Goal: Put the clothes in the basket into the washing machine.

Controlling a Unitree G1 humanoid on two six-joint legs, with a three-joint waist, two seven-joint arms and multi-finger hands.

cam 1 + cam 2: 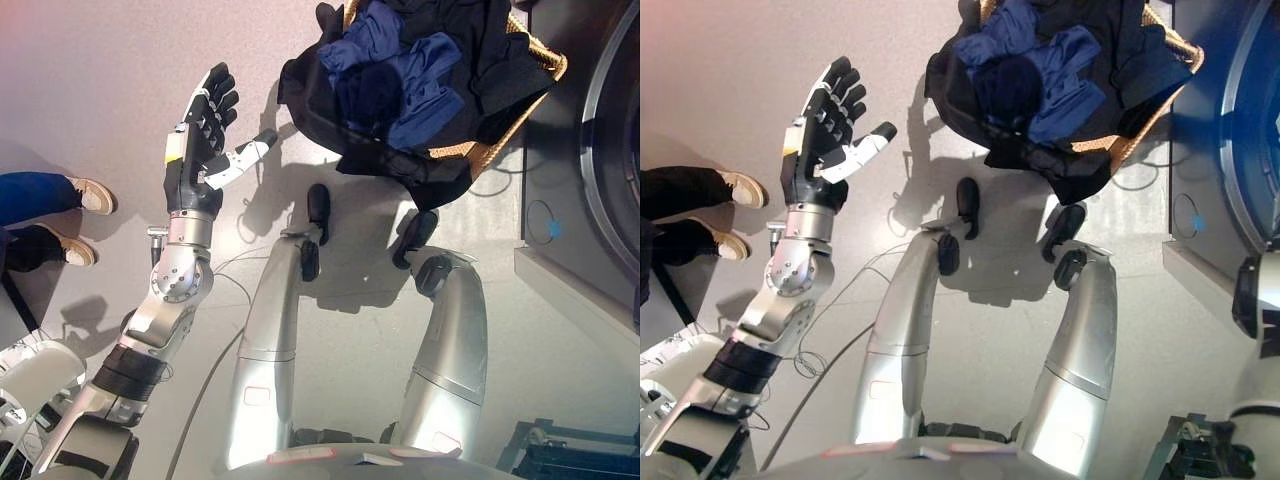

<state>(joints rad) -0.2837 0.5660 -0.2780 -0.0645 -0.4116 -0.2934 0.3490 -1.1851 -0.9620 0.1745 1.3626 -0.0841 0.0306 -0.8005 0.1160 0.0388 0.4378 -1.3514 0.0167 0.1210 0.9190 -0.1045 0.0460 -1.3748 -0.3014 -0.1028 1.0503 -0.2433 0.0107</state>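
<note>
Left hand (205,130) raised with fingers spread, holding nothing, well left of wicker basket (540,60) heaped with dark and blue clothes (410,80) beside washing machine (600,150); next, reach over, grip topmost garment firmly.

Basket (545,62) is running off the top edge, its far rim out of view; clothes (400,85) are covering most of its weave, leaving only the right-hand wall and a strip of lower rim showing; dark garment (320,110) is draping over the near rim and hiding it; washing machine (610,140) is being cut by the right edge, only part of its round door visible; person's shoes (85,195) are showing at the left edge, legs cropped; right hand is not appearing in the left view; dark object (570,455) at the lower right corner is too cropped to identify.
</note>
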